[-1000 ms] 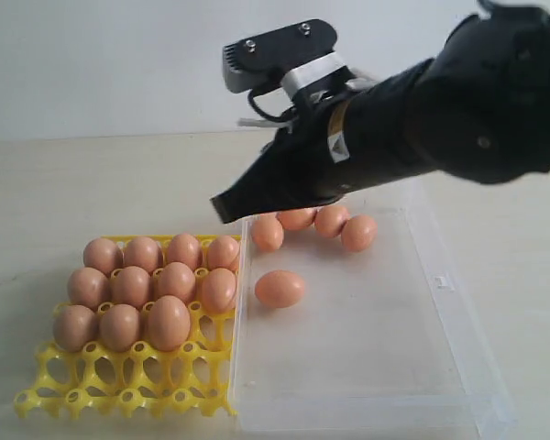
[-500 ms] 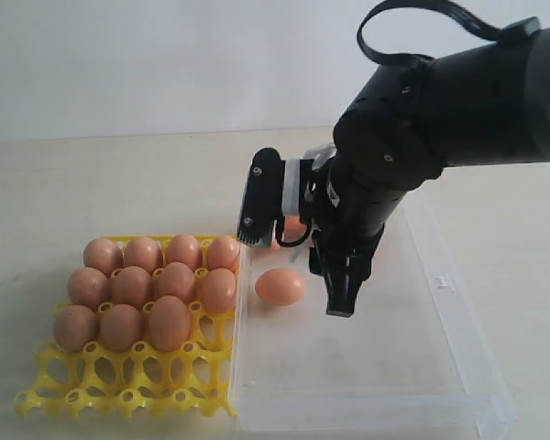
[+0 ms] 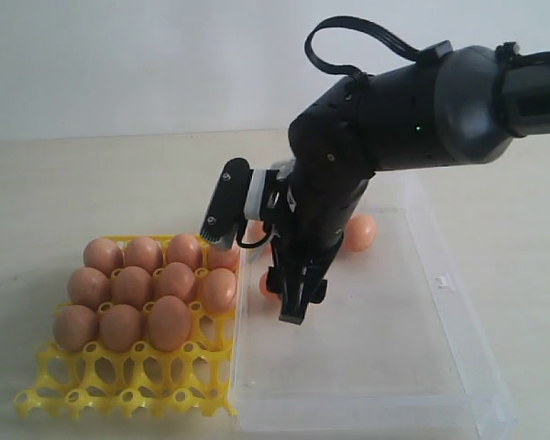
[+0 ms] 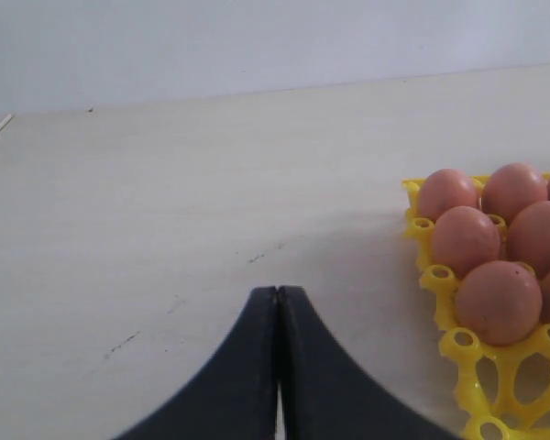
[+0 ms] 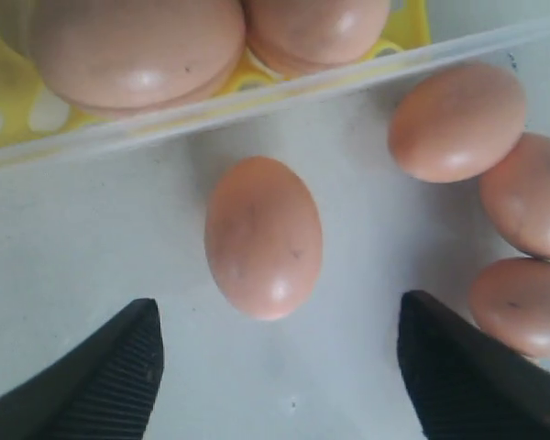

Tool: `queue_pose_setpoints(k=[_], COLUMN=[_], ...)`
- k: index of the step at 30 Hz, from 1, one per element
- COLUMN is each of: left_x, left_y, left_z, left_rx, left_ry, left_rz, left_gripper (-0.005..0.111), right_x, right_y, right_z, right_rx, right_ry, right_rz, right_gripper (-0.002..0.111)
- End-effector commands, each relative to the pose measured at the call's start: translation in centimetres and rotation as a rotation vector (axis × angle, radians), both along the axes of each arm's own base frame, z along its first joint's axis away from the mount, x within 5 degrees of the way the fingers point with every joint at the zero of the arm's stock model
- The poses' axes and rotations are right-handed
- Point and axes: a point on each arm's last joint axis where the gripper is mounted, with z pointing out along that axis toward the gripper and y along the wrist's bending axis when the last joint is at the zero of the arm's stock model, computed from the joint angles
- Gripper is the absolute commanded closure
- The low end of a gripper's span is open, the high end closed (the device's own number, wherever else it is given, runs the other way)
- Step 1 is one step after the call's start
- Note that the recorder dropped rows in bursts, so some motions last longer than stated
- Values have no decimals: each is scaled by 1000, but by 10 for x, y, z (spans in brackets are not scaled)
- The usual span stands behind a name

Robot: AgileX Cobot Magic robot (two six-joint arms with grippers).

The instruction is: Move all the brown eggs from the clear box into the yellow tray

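The yellow tray lies at the left with brown eggs filling its far three rows except for one cup on the right; its near row of cups stands bare. The clear box lies to its right. My right gripper points down into the box near the wall beside the tray. It is open, and a lone brown egg lies on the box floor just ahead of the fingertips, untouched. Four more eggs lie close together at the box's far end. My left gripper is shut and empty over bare table beside the tray.
The box's low wall separates the lone egg from the tray's eggs. A small latch tab sits on the box's right wall. The right arm hides part of the box's far end.
The right gripper swung down from above the box's far end, opened wide, and moved left toward the lone egg. The eggs have not moved.
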Motion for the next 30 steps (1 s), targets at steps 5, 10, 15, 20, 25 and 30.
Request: queue_pose_setpoints(k=[5, 10, 15, 20, 25, 30], left_x=[0, 0, 0, 0, 0, 0], left_y=[0, 0, 0, 0, 0, 0], left_z=[1, 1, 1, 1, 1, 1], left_rx=[7, 7, 7, 7, 7, 7], left_ry=[-1, -1, -1, -1, -1, -1], left_rz=[2, 2, 2, 2, 2, 2], left_gripper=[107, 107, 107, 107, 107, 107], right_x=[8, 15, 19, 18, 19, 3], right_y=[20, 27, 30, 30, 29, 22], right_z=[-10, -22, -37, -47, -27, 51], right_rx=[16, 8, -12, -29, 16, 582], right_ry=[-8, 4, 25, 51, 19, -115], right_rz=[44, 41, 40, 15, 4, -264], right_gripper=[38, 38, 38, 67, 108, 108])
